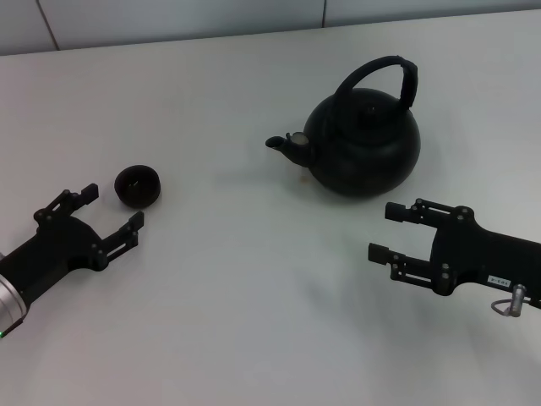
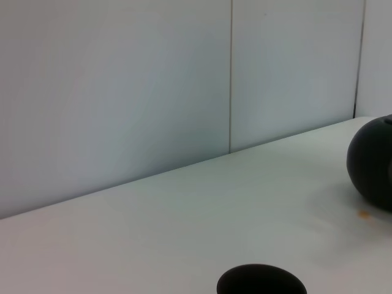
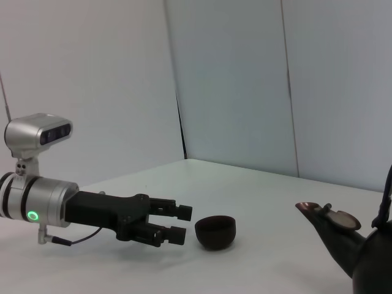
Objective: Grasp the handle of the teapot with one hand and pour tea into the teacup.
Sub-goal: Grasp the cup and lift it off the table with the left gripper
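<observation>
White bench [image 1: 254, 321]: round matte-black teapot [image 1: 363, 148], arched handle [image 1: 380, 76] ungrasped, small black teacup [image 1: 138, 186] unfilled; left hand [image 1: 106, 214], right hand [image 1: 390, 231] open, empty.

Bright, even overhead light fills all 3 views, washing the white table [image 1: 254, 296] pale. Soft, faint shadows sit under the teapot [image 1: 363, 148] and teacup [image 1: 138, 187]. In the left wrist view the nearby teacup [image 2: 261, 280] looks slightly blurred.
</observation>
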